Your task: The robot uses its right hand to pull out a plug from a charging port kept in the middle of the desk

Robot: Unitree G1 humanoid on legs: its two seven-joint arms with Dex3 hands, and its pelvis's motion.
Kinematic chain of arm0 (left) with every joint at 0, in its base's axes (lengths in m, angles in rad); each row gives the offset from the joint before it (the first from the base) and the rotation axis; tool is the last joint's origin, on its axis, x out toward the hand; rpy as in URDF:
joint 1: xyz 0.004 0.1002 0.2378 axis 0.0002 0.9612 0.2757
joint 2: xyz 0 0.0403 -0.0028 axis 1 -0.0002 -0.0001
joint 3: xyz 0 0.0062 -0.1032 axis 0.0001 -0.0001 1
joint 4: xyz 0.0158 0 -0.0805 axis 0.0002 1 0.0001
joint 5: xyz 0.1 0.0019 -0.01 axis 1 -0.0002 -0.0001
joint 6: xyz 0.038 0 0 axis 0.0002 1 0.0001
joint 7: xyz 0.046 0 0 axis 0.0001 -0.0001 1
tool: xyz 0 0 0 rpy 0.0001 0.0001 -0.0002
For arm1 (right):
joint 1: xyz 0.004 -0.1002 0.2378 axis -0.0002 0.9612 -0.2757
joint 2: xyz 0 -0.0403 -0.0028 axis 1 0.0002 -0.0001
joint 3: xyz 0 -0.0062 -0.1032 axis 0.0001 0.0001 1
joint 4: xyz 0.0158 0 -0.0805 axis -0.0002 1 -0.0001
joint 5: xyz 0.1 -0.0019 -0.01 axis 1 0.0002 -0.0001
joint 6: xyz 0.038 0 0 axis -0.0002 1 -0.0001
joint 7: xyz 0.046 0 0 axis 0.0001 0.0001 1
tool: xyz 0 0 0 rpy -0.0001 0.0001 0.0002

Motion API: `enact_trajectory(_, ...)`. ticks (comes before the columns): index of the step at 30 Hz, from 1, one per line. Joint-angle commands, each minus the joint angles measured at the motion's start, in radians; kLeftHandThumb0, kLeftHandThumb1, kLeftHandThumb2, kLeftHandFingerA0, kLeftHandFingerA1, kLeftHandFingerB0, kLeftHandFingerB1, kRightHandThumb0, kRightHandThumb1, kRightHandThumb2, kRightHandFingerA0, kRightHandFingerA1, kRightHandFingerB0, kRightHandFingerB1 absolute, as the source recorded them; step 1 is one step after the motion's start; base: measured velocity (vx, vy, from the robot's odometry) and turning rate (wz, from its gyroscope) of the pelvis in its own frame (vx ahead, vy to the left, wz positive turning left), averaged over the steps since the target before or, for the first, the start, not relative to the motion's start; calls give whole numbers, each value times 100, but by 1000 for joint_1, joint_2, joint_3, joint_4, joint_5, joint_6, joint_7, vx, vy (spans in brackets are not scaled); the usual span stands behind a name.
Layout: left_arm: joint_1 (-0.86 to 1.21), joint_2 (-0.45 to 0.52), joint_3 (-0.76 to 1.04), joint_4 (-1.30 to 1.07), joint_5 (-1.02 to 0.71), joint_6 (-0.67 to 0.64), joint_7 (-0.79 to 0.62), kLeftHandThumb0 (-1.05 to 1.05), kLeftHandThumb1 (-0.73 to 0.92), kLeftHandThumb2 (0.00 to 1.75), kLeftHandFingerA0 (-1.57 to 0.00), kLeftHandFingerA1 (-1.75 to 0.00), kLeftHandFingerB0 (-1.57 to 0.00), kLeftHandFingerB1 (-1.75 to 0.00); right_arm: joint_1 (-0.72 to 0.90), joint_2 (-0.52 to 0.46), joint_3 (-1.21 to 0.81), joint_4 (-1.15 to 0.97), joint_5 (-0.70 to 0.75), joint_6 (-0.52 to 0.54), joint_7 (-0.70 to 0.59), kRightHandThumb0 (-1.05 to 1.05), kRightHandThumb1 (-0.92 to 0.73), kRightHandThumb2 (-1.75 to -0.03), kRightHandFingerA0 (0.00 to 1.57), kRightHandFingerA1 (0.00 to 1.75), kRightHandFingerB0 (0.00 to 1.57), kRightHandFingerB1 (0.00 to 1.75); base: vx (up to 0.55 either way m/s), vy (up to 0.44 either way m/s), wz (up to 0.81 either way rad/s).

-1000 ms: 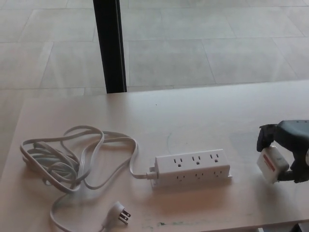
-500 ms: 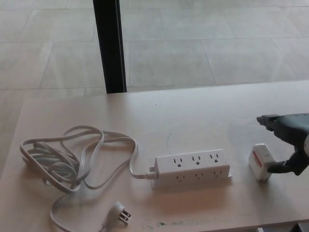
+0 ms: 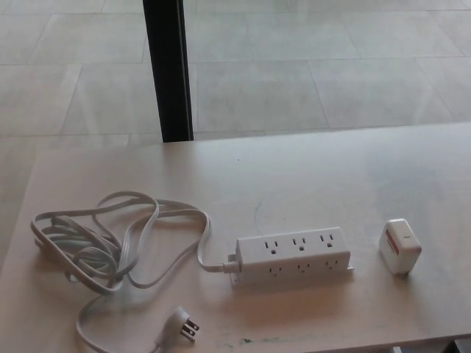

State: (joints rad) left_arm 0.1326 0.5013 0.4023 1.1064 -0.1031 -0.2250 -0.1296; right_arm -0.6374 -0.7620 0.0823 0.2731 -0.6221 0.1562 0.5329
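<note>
A white power strip [image 3: 293, 255] lies in the middle of the pale desk [image 3: 309, 176], all its sockets bare. To its right a small white plug adapter with a red mark [image 3: 399, 246] rests on the desk, apart from the strip. The strip's white cord [image 3: 103, 246] coils at the left and ends in a plug [image 3: 184, 323] lying near the front edge. Neither of my hands shows.
A black post [image 3: 168, 70] stands beyond the desk's far edge, over a tiled floor [image 3: 309, 66]. The desk's front edge runs along the bottom of the picture.
My right hand set the white adapter down on the desk right of the strip, let go of it, and drew back out of the picture to the right.
</note>
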Motion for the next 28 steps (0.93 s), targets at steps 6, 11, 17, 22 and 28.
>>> enact_trajectory(6, 21, 27, -10, 8, 10, -32, 13, -75, 92, 70, -76, -57, -53, -44, 528, -31, -921, 60, 267, 35, -271, -105, -76, -65, 127, 117, 0, 97, 0, 0, 0)
enact_trajectory(11, 23, 28, 5, -4, -9, -16, -2, -76, 92, 68, -73, -56, -52, -43, 643, 101, -1104, 150, 327, 10, -499, -105, -84, -65, 125, 116, 0, 106, 0, 0, 0)
enact_trajectory(17, 17, 21, 9, 4, -16, -7, -3, -75, 92, 69, -74, -55, -52, -43, 647, 300, -1326, 287, 565, -33, -685, -98, -59, -107, 119, 120, 13, 78, 0, 0, 0)
enact_trajectory(22, 18, 18, 34, -5, -46, 10, -19, -74, 92, 68, -73, -54, -53, -44, 650, 350, -1319, 368, 593, -46, -712, -91, -76, -77, 126, 119, 58, 131, 0, 0, 0)
enact_trajectory(28, 18, 16, 42, 22, -49, -3, -15, -76, 92, 69, -73, -53, -52, -42, 551, 409, -1482, 355, 728, 57, -716, -92, -74, -82, 109, 120, 52, 126, 0, 0, 0)
